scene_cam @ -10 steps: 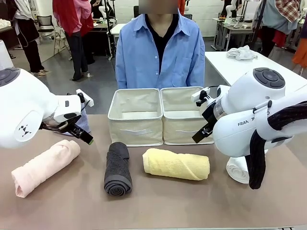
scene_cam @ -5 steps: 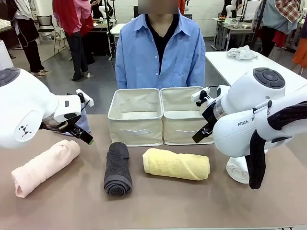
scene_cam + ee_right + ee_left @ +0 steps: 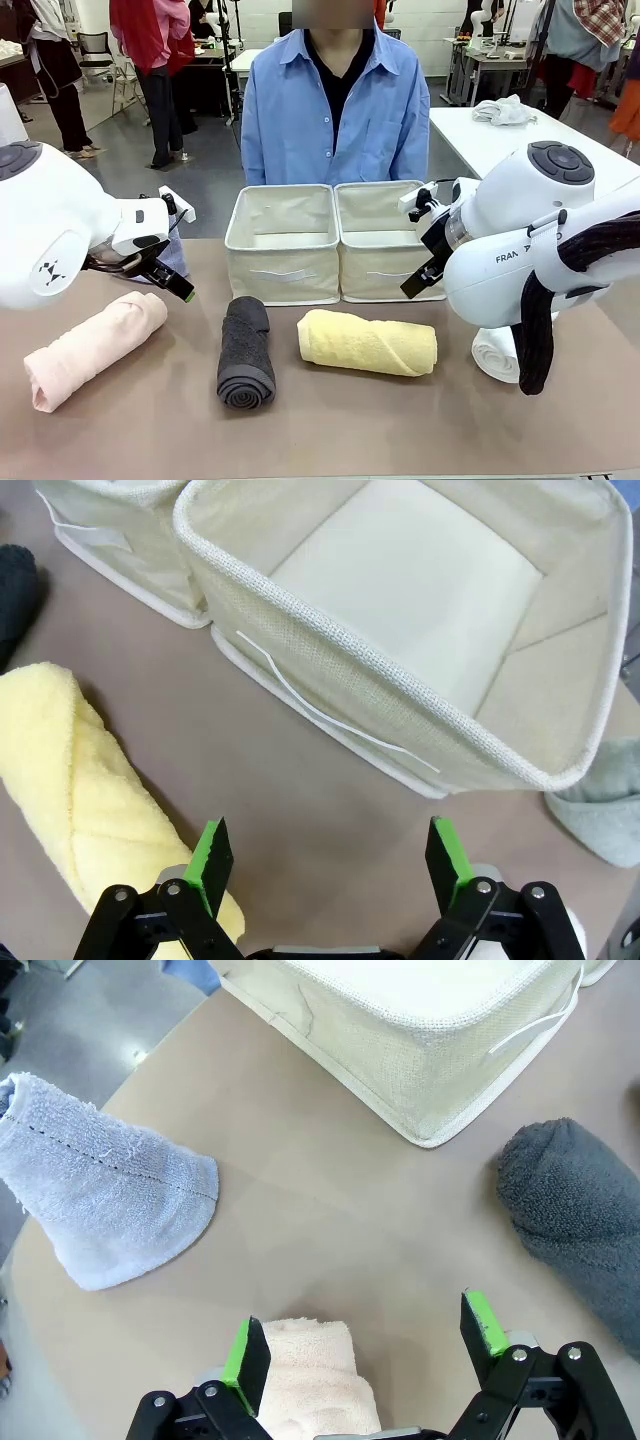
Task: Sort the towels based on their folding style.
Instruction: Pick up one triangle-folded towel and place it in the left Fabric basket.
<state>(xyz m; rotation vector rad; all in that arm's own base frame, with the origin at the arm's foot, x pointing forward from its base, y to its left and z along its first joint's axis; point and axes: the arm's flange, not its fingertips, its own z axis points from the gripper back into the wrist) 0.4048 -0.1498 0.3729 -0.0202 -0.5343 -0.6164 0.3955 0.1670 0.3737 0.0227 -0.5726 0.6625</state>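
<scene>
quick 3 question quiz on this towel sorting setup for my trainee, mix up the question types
1. True or false: the yellow towel lies inside a bin.
2. In the front view, which towel lies between the pink towel and the yellow towel? A white towel, B dark grey towel, C blue cone towel.
3. Fill in: the left arm's jaws, above one end of the pink towel, stand ___.
Key: 1 false, it lies on the table in front of the bins. 2 B. 3 open.
</scene>
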